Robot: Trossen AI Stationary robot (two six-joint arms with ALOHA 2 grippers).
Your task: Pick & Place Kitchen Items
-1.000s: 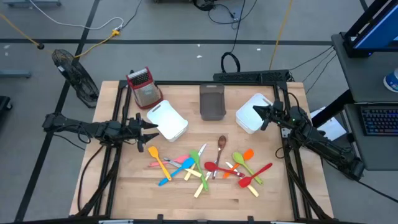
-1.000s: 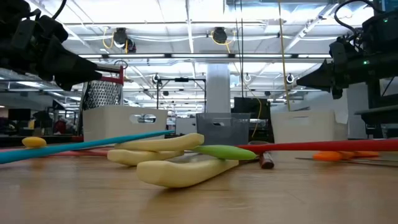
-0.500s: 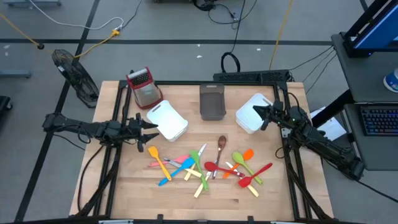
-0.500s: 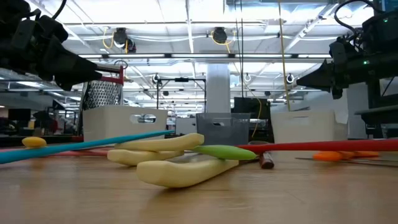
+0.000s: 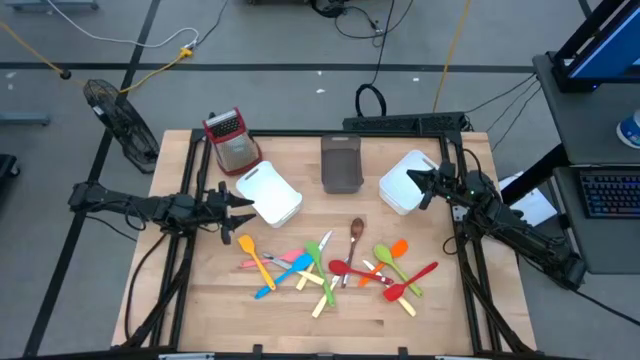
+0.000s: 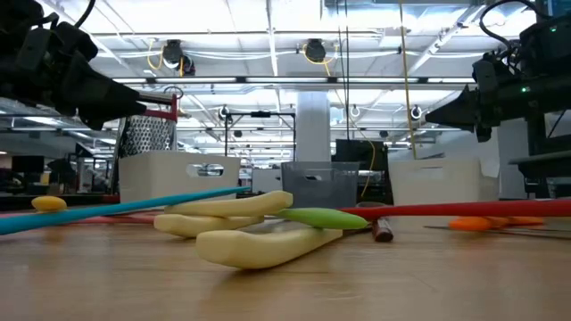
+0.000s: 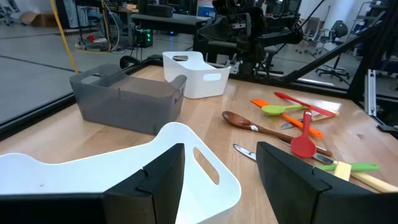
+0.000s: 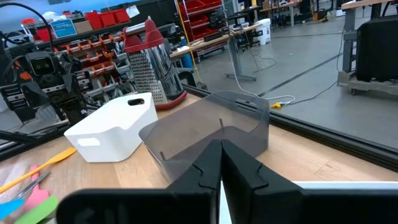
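Observation:
Several coloured plastic spoons and spatulas (image 5: 330, 265) lie in a loose scatter on the near half of the wooden table, with a brown wooden spoon (image 5: 356, 233) at the scatter's far side. In the left wrist view the wooden spoon (image 7: 261, 127) and a red spoon (image 7: 303, 142) show. My left gripper (image 5: 246, 209) is open, level, at the near edge of the left white bin (image 5: 268, 193), touching nothing. My right gripper (image 5: 415, 182) is shut, above the right white bin (image 5: 405, 182), empty.
A grey bin (image 5: 341, 163) stands at the far middle, between the two white bins. A red-topped metal box grater (image 5: 230, 138) stands at the far left corner. Bare wood lies along the near edge and left of the scatter.

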